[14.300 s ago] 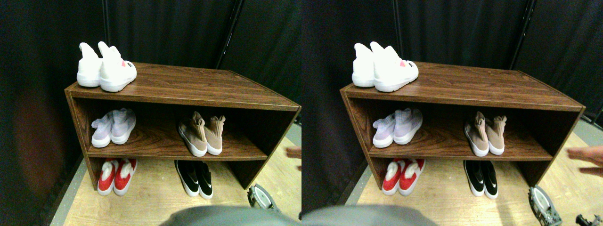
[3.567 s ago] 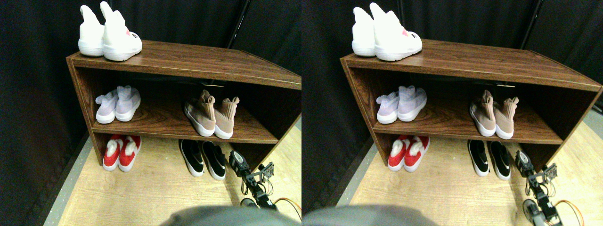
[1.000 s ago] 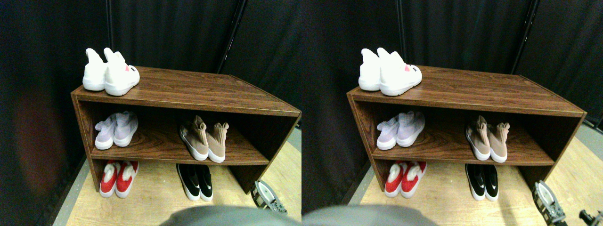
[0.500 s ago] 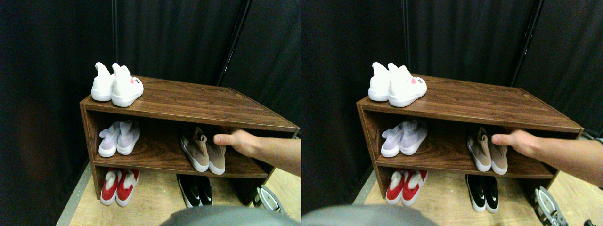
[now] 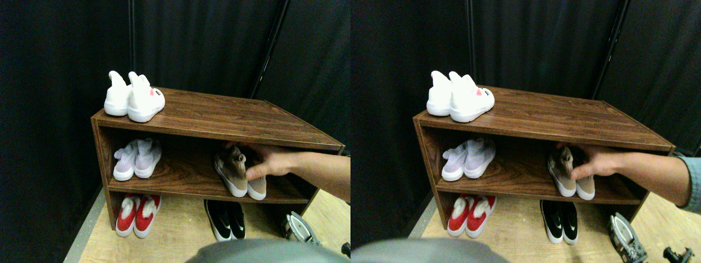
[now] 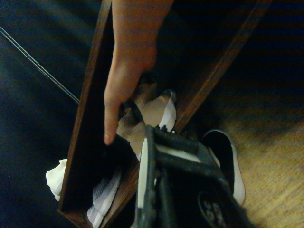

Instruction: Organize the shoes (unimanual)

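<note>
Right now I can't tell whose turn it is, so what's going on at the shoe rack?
A person's hand reaches into the rack's middle shelf and grips the tan sock-shoes. The robot's gripper waits low by the floor, beside the black slip-ons, holding nothing. The lilac pair, the red pair and the white pair on top sit untouched.

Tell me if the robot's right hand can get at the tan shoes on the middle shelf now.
Probably not: a person's hand is gripping the tan shoes, blocking the approach. The right hand hangs low, below that shelf.
</note>
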`<state>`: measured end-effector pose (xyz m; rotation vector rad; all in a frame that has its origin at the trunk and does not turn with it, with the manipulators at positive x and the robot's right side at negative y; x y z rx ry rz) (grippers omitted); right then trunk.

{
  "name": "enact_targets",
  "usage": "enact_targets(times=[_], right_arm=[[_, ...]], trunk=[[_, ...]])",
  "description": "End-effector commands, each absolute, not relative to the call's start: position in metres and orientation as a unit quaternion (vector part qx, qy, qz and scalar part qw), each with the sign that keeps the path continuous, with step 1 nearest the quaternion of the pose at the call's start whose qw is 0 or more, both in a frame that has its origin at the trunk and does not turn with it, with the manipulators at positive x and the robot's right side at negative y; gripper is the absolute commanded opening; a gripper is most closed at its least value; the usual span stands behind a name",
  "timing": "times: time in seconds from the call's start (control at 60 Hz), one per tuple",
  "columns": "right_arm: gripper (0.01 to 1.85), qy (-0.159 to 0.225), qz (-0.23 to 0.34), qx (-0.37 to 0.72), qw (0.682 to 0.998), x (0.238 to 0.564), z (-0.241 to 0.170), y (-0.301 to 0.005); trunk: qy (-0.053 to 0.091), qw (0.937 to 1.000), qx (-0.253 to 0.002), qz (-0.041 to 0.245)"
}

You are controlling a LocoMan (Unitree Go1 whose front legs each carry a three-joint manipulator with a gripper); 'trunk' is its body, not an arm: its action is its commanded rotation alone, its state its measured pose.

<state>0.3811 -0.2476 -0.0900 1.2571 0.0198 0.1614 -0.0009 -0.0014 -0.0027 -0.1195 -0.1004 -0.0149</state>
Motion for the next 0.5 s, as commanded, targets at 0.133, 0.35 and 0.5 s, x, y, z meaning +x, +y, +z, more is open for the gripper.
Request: enact_targets(times=[0.133, 0.35, 0.5], right_arm=[[0.06, -0.01, 0.088, 0.587, 0.805, 0.3826, -0.084, -0.2468], [0.06, -0.014, 0.091, 0.584, 0.807, 0.3819, -0.0849, -0.2507], [0.06, -0.013, 0.091, 0.59, 0.802, 0.381, -0.0843, -0.2511]], trunk=[[-0.046, 0.9972, -0.06, -0.004], [-0.045, 0.9972, -0.059, -0.005], [-0.044, 0.9972, -0.06, -0.006]])
